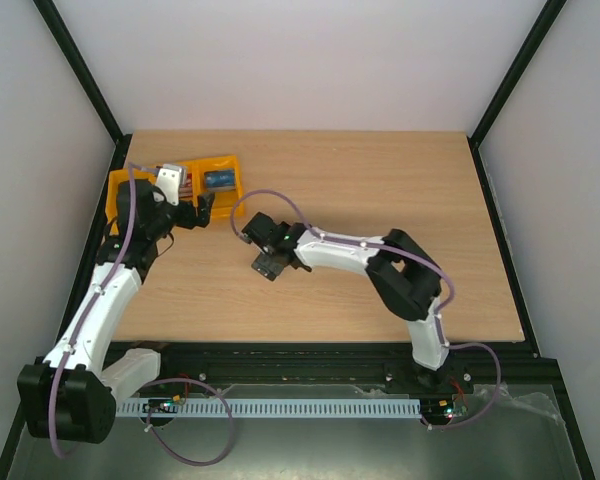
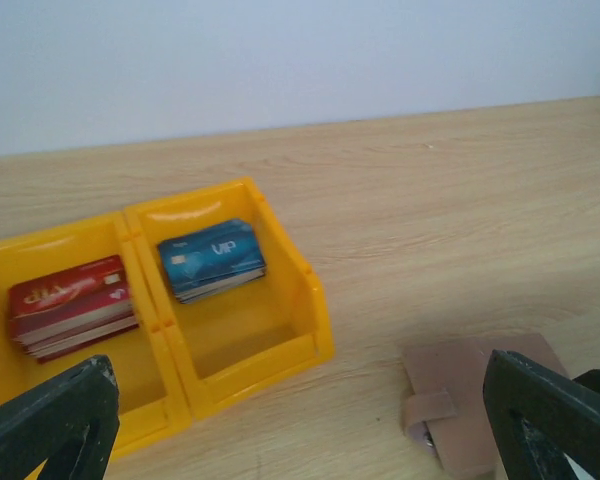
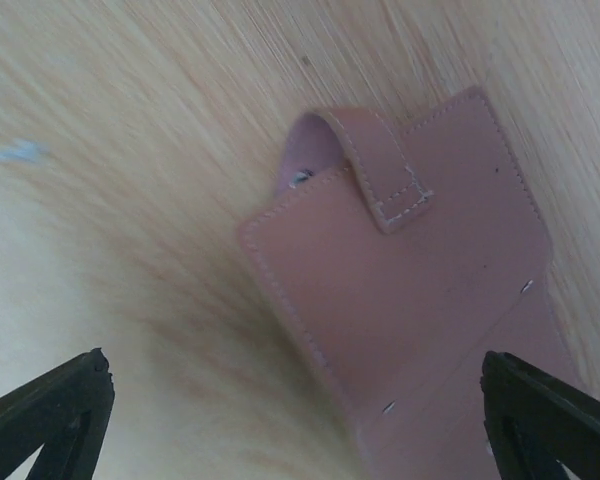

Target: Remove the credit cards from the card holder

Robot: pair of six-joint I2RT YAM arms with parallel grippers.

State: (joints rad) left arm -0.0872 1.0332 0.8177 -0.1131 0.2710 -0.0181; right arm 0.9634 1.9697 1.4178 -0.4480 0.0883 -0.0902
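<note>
The card holder (image 3: 410, 290) lies flat on the wooden table, pinkish-brown, with its tab strap (image 3: 385, 170) folded over the edge. My right gripper (image 3: 300, 420) is open right above it, one finger over it and the other off to one side, touching nothing. From above, the right gripper (image 1: 270, 262) covers the holder. The holder also shows in the left wrist view (image 2: 460, 395), at the lower right. My left gripper (image 2: 300, 430) is open and empty, just in front of the yellow tray (image 2: 320, 320). A stack of blue credit cards (image 2: 212, 258) and a stack of red ones (image 2: 70, 300) lie in the tray's compartments.
The yellow tray (image 1: 130, 185) stands at the table's far left, close to the left wall, with blue cards (image 1: 218, 180) in its right compartment. Black frame posts rise at the table's back corners. The left arm reaches along the left edge.
</note>
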